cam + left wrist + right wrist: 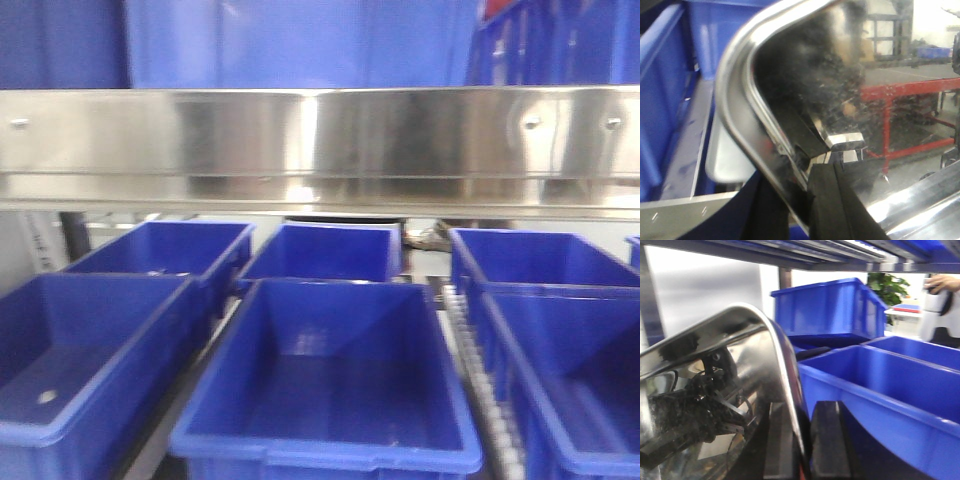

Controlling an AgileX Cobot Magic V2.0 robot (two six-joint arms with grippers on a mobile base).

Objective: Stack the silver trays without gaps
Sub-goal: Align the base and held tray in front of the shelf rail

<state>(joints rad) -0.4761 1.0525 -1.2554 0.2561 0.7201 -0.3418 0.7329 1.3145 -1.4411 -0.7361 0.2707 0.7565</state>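
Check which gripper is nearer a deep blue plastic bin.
Right, probably. The right gripper, shut on a shiny stainless-steel tray, sits beside a blue bin wall. The left gripper also clamps a tray rim; its nearest bin stands off across a grey strip.

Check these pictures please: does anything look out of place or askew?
One small thing: a pale speck lies on the floor of the front left blue bin, while the bins near it look empty. The silver tray clamped in the left hand is tilted, which is normal for a held tray.

Beneath the panel [320, 140], bins [325, 380] sit in two rows; a roller strip runs beside one.
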